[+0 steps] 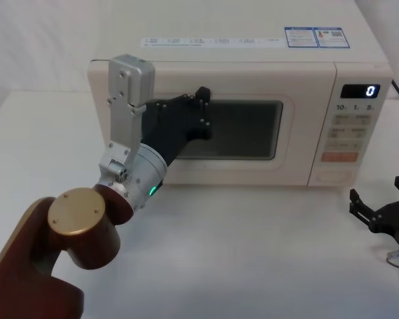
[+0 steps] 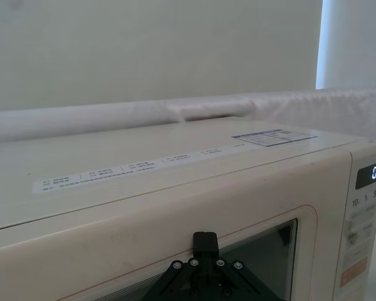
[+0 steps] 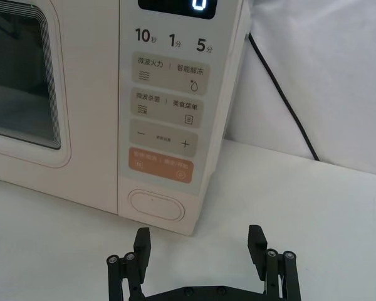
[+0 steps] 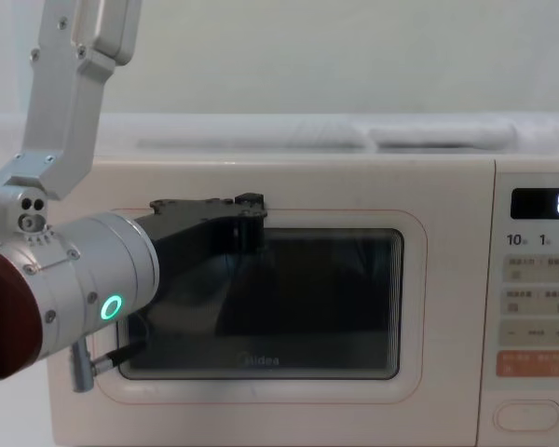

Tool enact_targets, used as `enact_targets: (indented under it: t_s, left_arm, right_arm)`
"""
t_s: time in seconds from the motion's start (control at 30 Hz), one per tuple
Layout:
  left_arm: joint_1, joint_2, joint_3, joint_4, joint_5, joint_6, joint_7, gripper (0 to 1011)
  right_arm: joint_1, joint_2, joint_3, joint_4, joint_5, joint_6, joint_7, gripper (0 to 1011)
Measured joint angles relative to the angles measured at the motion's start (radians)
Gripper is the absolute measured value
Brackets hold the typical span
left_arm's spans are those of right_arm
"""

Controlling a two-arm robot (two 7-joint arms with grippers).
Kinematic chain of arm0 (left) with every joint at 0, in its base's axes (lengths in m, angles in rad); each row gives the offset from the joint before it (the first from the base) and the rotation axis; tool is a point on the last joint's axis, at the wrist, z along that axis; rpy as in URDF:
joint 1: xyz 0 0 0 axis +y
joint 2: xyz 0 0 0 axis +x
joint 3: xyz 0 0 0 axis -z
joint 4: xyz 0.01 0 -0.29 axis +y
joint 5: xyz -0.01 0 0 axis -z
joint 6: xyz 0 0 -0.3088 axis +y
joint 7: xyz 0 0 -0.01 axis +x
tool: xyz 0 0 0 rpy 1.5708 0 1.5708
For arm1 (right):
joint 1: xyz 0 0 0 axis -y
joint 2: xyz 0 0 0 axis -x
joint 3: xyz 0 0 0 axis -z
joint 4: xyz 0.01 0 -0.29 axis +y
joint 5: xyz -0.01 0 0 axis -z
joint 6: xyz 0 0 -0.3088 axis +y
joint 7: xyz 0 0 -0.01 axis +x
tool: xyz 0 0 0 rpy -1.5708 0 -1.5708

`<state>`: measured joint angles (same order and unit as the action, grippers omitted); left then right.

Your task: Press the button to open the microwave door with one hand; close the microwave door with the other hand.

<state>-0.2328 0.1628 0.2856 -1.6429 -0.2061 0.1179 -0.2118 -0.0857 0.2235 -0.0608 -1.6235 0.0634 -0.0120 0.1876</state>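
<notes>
Left gripper [image 1: 201,100] pressed against microwave door [image 1: 253,166], fingers apparently together (door looks seated flush). Right gripper [image 3: 200,248] released, jaws spread, backed off; button [image 3: 156,205] just ahead, untouched.

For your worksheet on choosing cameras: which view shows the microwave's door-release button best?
The right wrist view: the button appears whole and close, just beyond the open right gripper. The head view shows it small, the chest view at its lower edge, the left wrist view not clearly.
</notes>
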Motion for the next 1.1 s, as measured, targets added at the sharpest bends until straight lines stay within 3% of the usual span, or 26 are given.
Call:
enact_targets:
  t_s: [0.33,0.7,0.97,1.1]
  left_arm:
    - [0.041,0.005,-0.014,-0.07,-0.01,0.017,0.016,0]
    - [0.139,0.021,-0.043,-0.184,-0.016,0.021,0.043,0]
    - [0.209,0.03,-0.065,-0.233,0.02,-0.005,0.076,0]
    - [0.251,0.033,-0.084,-0.252,0.041,-0.028,0.086,74]
  right_arm:
    - [0.0,0.0,0.0,0.0,0.0,0.0,0.0,1002]
    - [0.0,0.0,0.0,0.0,0.0,0.0,0.0,1002]
    - [0.0,0.0,0.0,0.0,0.0,0.0,0.0,1002]
    - [0.0,0.0,0.0,0.0,0.0,0.0,0.0,1002]
